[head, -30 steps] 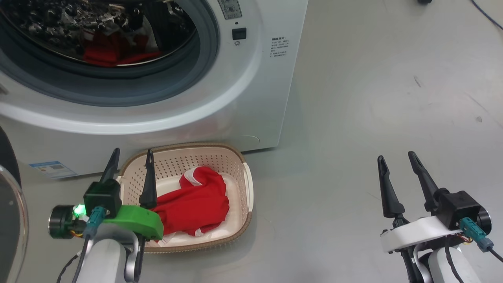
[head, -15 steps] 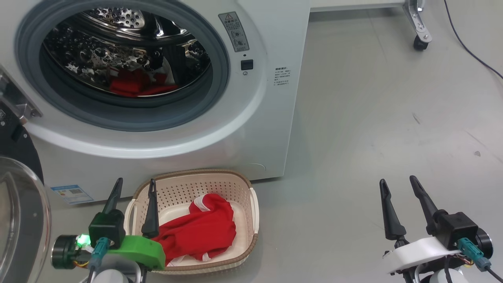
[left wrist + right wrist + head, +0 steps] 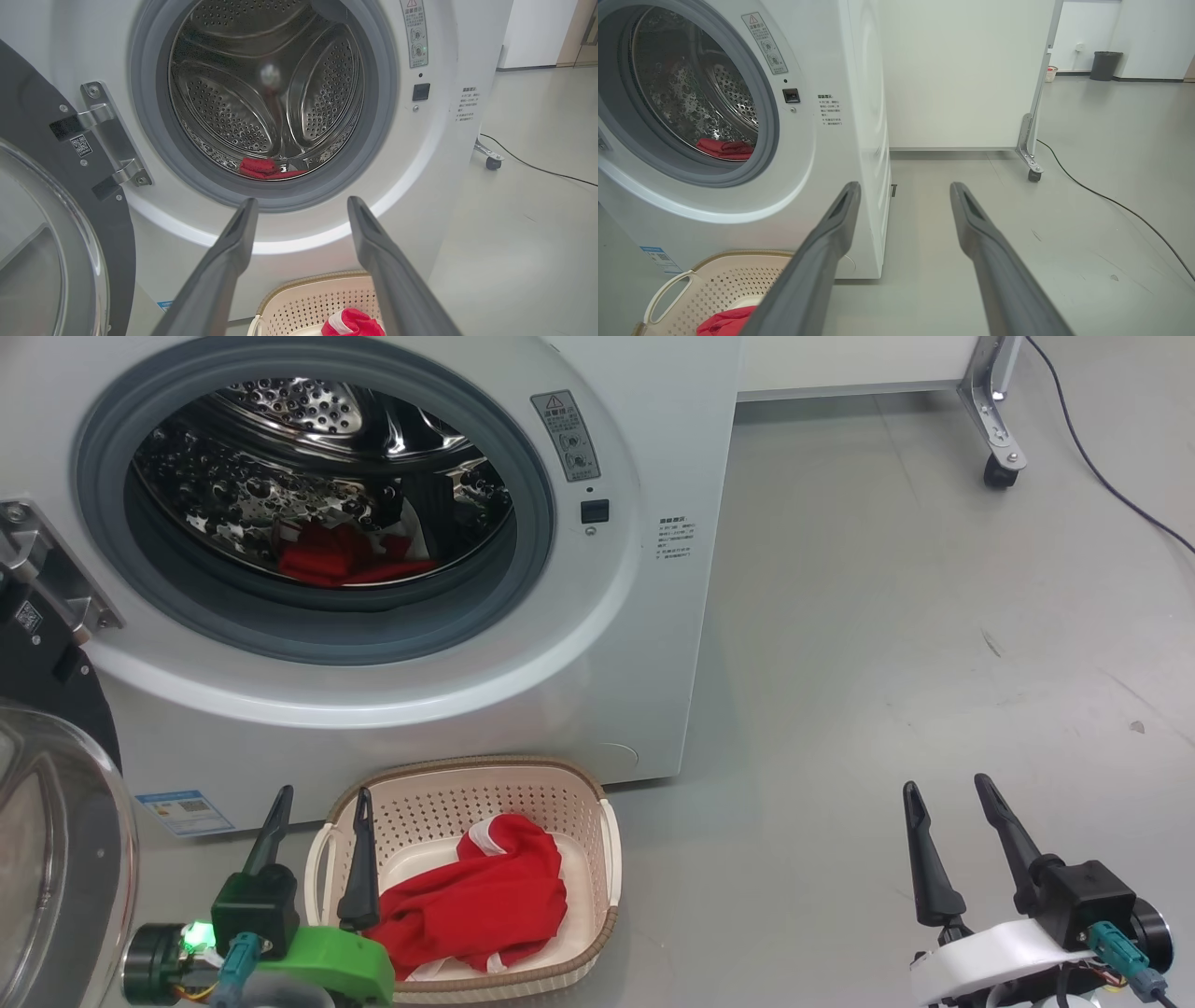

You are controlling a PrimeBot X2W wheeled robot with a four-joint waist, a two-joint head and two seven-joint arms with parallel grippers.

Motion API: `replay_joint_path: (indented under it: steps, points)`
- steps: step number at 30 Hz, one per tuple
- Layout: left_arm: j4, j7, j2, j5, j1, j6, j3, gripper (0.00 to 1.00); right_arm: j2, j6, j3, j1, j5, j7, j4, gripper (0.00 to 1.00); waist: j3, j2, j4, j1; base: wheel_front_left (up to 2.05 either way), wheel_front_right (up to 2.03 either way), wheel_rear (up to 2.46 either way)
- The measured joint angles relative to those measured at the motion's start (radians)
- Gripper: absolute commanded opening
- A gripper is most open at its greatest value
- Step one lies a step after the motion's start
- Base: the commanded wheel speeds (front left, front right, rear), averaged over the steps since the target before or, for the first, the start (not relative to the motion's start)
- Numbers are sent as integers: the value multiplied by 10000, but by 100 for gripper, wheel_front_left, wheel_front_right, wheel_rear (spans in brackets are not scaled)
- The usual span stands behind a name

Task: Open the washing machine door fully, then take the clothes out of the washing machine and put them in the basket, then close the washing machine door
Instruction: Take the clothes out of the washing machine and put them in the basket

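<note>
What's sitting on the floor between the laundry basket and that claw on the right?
Nothing: in the head view, bare grey floor stretches from the basket to the right gripper, whose fingers stand open.

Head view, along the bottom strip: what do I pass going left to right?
washing machine door → blue label sticker → basket → right gripper. The left gripper overlaps the sticker and basket, so it is omitted.

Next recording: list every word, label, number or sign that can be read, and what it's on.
Nothing reads as quotable text.
On the washing machine front, the warning sticker: a triangle sign, print too small.
The small print block beside the opening: blurred.
The blue label low on the front: too small.
The code sticker on the washing machine door: square code, illegible.
</note>
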State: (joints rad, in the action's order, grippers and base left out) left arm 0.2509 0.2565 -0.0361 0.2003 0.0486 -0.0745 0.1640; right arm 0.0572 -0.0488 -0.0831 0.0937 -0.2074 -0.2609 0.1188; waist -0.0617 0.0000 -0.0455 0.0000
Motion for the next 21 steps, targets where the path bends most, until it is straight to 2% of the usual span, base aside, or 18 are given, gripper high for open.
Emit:
replay_joint_path:
  steps: [21]
  points:
    - [-422, 0, -8, -31, -333, -88, 176, 100, -4, 90, -79, 184, 86, 0, -171, 100, 127, 0, 59, 0, 0, 0, 0]
